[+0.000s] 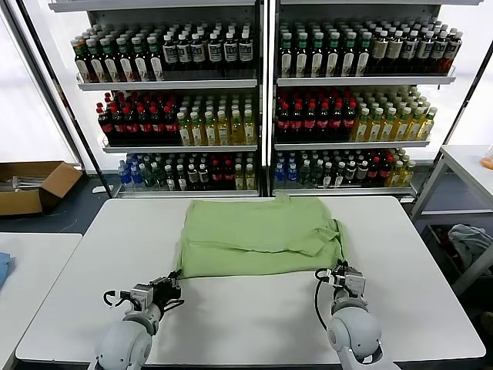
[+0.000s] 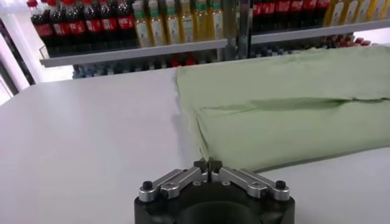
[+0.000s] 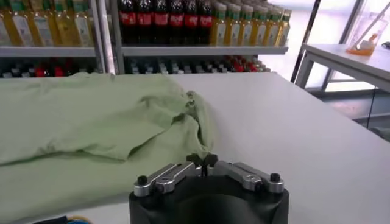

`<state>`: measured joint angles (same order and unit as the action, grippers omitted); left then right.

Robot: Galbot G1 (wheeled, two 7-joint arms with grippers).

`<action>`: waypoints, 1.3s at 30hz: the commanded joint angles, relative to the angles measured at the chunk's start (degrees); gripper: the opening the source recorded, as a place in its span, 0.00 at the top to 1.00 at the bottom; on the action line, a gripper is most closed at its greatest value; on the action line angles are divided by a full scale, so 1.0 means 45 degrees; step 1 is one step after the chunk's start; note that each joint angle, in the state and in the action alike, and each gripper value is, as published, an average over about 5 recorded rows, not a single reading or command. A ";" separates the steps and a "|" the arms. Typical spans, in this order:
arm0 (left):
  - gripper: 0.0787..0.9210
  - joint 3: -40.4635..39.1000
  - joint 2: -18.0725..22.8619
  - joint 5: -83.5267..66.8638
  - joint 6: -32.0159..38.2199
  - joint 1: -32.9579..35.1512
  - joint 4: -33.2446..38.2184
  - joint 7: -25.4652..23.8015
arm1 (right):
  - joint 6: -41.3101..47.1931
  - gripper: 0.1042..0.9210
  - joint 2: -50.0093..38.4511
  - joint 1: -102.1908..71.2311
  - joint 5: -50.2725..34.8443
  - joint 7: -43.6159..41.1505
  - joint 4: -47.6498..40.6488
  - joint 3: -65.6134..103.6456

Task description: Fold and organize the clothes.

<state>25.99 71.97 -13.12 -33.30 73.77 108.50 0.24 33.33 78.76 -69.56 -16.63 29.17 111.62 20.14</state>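
Observation:
The light green shirt (image 1: 262, 235) lies flat on the white table (image 1: 254, 327), folded into a wide rectangle with a crumpled sleeve at its right end. My left gripper (image 1: 176, 280) sits at the shirt's near left corner. In the left wrist view, the left gripper (image 2: 208, 163) has its fingertips pressed together right where the corner of the shirt (image 2: 292, 115) meets them. My right gripper (image 1: 337, 271) sits at the near right corner. In the right wrist view, the right gripper (image 3: 202, 159) is shut, with the hem of the shirt (image 3: 91, 122) running down into its tips.
Shelves of bottles (image 1: 262, 100) stand behind the table. A cardboard box (image 1: 31, 185) lies on the floor at the left. A second table (image 1: 470, 162) stands at the right, with a grey-blue cloth bundle (image 1: 470, 239) below it. A small blue cloth (image 1: 4, 270) lies on the left side table.

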 commanded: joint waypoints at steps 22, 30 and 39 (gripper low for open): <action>0.99 0.0771 -0.0216 0.0032 0.0375 0.7187 0.5326 0.0431 | -0.0083 0.87 -0.0760 -0.7102 0.1566 0.0675 0.3864 0.0077; 0.95 0.0304 0.0338 0.0310 0.0524 0.7311 0.5599 0.0664 | -0.0383 0.58 -0.0689 -0.7229 0.1807 0.0734 0.3963 0.0086; 0.65 0.0308 0.0888 0.0347 0.0331 0.5711 0.5833 0.0753 | -0.0039 0.26 -0.0385 -0.5537 0.2206 0.0237 0.3765 0.0166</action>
<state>27.38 73.89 -12.26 -31.42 102.50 132.84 3.35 32.78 76.57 -97.16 -7.90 31.09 128.45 20.74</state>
